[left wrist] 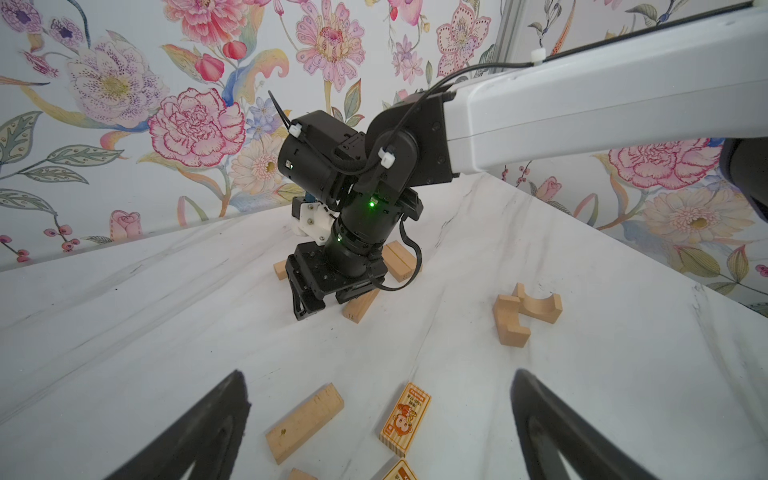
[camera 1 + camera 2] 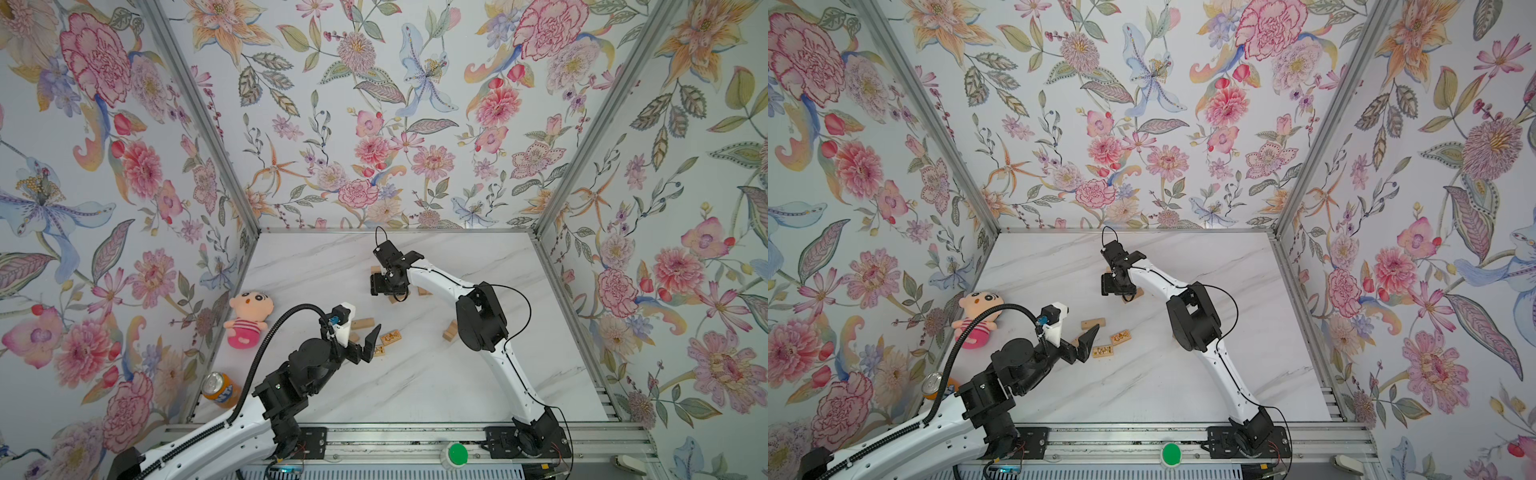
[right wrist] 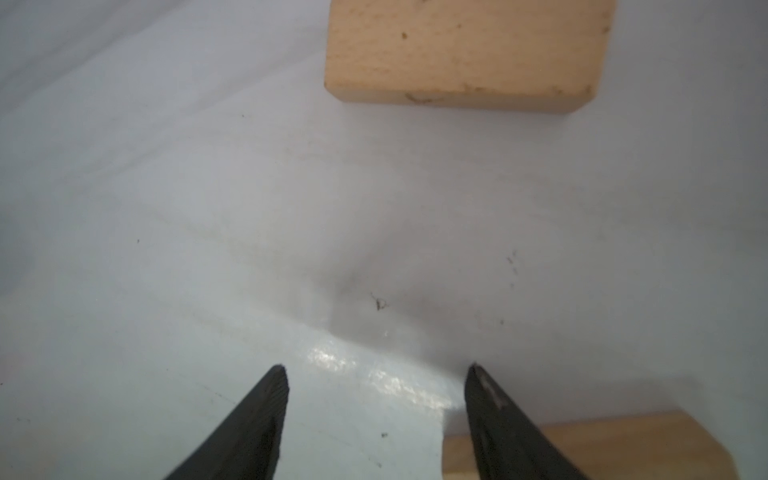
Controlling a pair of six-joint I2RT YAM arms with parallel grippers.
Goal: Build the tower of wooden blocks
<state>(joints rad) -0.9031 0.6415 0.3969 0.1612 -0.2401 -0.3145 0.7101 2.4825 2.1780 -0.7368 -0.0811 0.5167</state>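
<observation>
Wood blocks (image 1: 305, 422): lying loose about the bench (image 2: 415, 386) middle; no tower standing. I am hovering my right gripper (image 3: 376, 366), spread and empty, over a cluster toward the back edge, likely choosing a base. My left gripper (image 1: 379, 372), spread, is hanging by 2 printed blocks (image 1: 405, 415) for fetching.

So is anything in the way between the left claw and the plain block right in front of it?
No, nothing visible. The left gripper is open, and only bare table shows between it and the plain block. A printed block lies beside that one, apart, not in the way.
</observation>
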